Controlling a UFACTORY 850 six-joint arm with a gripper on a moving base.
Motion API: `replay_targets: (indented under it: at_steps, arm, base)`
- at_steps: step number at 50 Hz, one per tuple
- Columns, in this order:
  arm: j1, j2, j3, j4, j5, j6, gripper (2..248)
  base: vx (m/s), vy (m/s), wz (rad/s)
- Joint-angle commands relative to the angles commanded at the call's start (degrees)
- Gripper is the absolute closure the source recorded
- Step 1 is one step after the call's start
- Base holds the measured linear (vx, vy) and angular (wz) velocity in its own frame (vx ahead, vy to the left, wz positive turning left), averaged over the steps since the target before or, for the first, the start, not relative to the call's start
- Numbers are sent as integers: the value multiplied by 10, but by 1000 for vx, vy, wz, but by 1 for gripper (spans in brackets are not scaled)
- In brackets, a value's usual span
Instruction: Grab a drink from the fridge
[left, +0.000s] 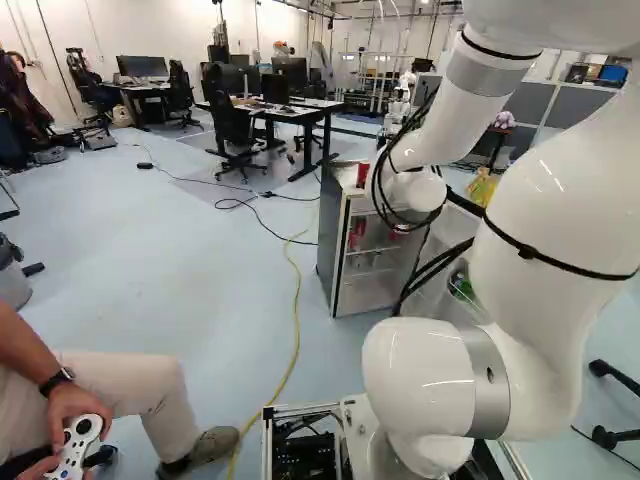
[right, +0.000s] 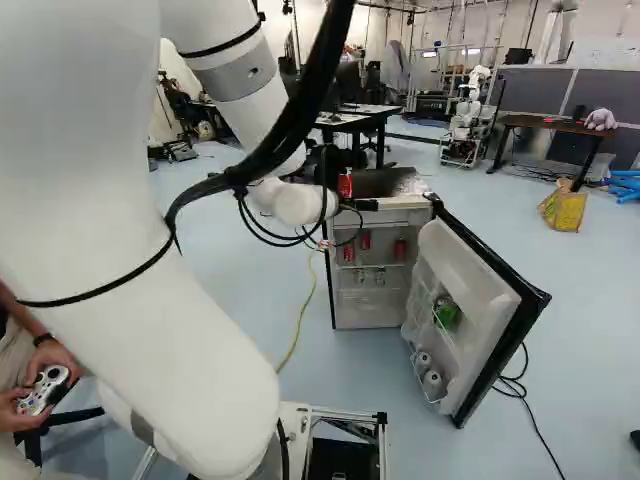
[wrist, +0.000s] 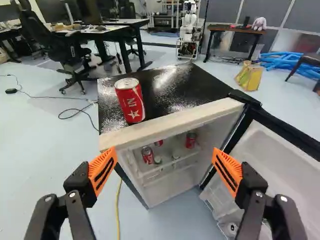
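While the red can (wrist: 131, 102) atop the fridge (wrist: 175, 87) stands upright, long axis vertical, the end effector (right: 360, 205) gapes wide.

We are in a robotics lab, where another robot (wrist: 190, 23) shares the floor with desks (left: 310, 114), monitors (left: 142, 67) and office chairs (left: 234, 122). Behind, we see what may be a metal rack (wrist: 164, 21).

Bent white arm (left: 545, 200), pincer (right: 324, 243) spread wide

White capitals on a red can (wrist: 130, 101)
The letters N and I show above a white star, on the can atop the fridge (wrist: 200, 87); at the upper middle of the right base view its print is too small to read, as on the cans inside (wrist: 147, 155).
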Motion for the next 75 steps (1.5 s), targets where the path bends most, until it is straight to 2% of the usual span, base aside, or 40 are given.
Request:
replay_targets:
  at_steps: [40, 61, 75]
  arm:
    - [-76, 31, -27, 0, -185, 0, 3]
    - [-112, 30, -60, -7, -284, 0, 3]
    - [-134, 24, -87, -14, -329, 0, 3]
  base:
    - [0, 0, 0]
    - [0, 0, 0]
    - [0, 0, 0]
